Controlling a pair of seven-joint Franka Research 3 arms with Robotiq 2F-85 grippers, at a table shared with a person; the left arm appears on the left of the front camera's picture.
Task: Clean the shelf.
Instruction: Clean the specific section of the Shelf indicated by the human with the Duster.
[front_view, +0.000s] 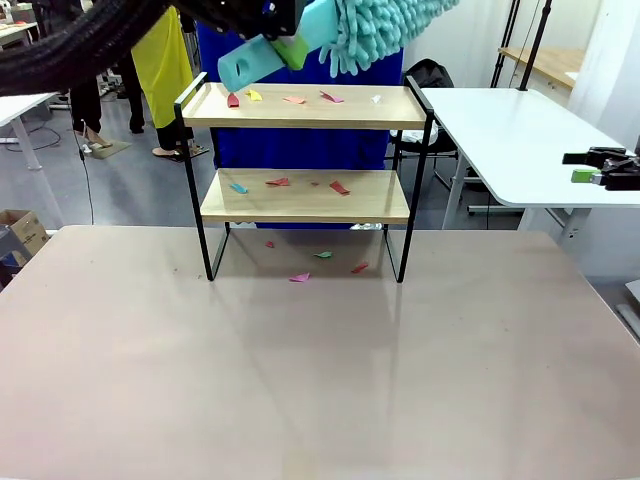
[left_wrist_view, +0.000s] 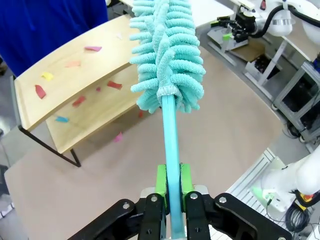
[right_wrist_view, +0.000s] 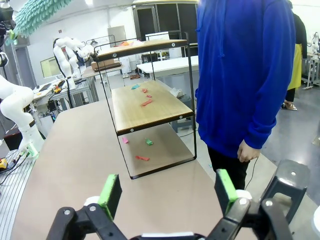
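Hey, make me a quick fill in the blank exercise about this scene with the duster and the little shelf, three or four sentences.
The left gripper is shut on the duster by its ____.
The shelf has ____ wooden boards.
The right gripper has its jaws ____.
Behind the shelf stands a person in a ____ top.
Missing words: handle, two, open, blue.

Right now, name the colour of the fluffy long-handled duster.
Turquoise; the fluffy microfibre duster shows best in the left wrist view.

no readable text, no labels, no brands, no numbers, no signs
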